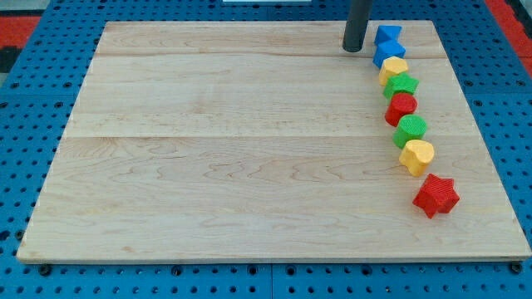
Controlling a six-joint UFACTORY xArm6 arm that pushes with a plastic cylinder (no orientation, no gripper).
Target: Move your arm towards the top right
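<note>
Pale wooden table [233, 158], top right: my tip [353, 50], a bare rod with no gripper to open or close, rests just left of the blue blocks [388, 46] heading a coloured column, suiting the top-right move.

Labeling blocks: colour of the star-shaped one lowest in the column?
Red star block, clearest in the camera view.

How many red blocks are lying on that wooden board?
2, both on the view's right. One red block sits mid-chain between two green ones; the red star lies at the chain's bottom end, slightly apart. None seems hidden, and my tip is far from both.
</note>
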